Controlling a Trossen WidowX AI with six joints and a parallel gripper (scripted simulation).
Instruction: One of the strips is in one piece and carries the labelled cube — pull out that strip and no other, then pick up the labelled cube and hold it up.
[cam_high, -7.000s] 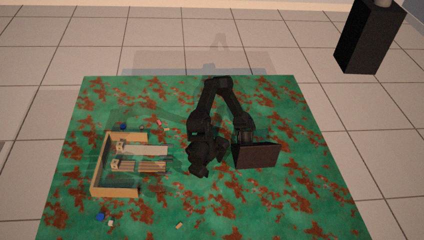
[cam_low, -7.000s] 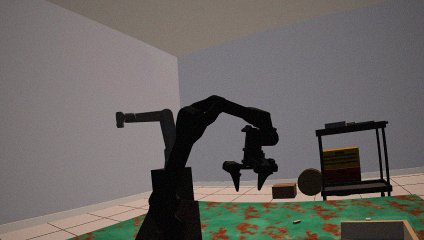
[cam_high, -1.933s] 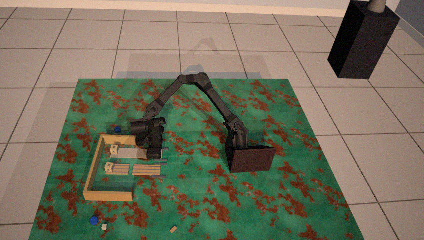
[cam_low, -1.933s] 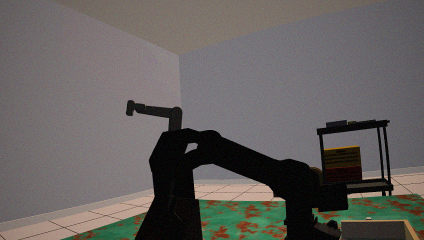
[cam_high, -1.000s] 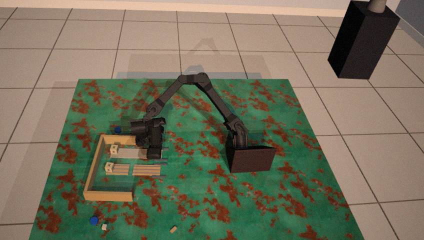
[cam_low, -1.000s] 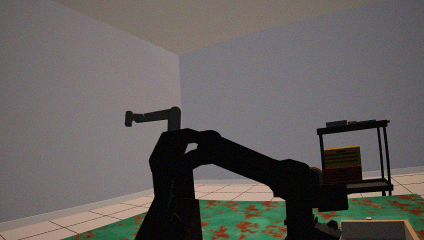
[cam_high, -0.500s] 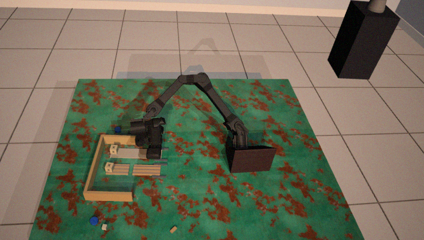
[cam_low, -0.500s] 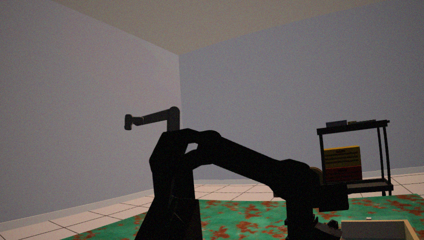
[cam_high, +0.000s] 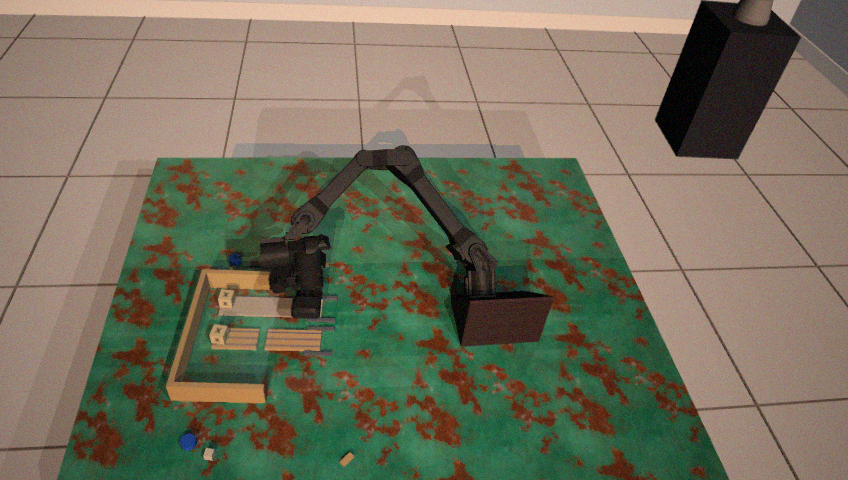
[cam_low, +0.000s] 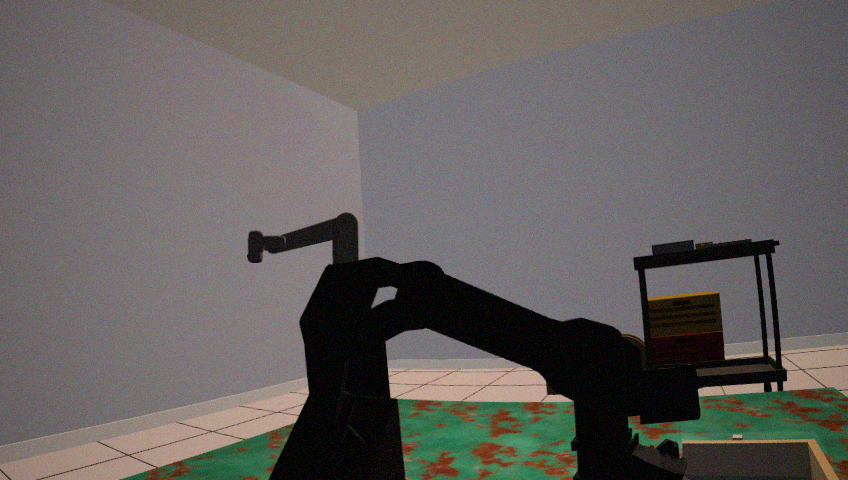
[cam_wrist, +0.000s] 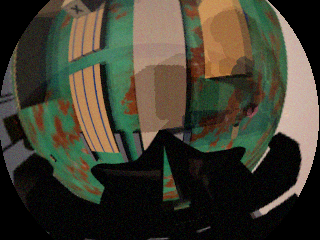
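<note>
A plain pale strip lies unbroken, with a marked cube on its far end. Beside it, a striped strip lies in two pieces with a gap between: a near piece and a far piece. A second cube, marked with an X, sits at the far piece's outer end. My gripper is shut with nothing visible between the fingertips. In the wrist view its tips overlap the near end of the pale strip; whether they touch it is hidden.
A three-sided wooden frame surrounds the far ends of the strips. Short grey rails flank the near ends. A blue ball lies behind the frame; another blue ball, a white block and a tan block lie in front.
</note>
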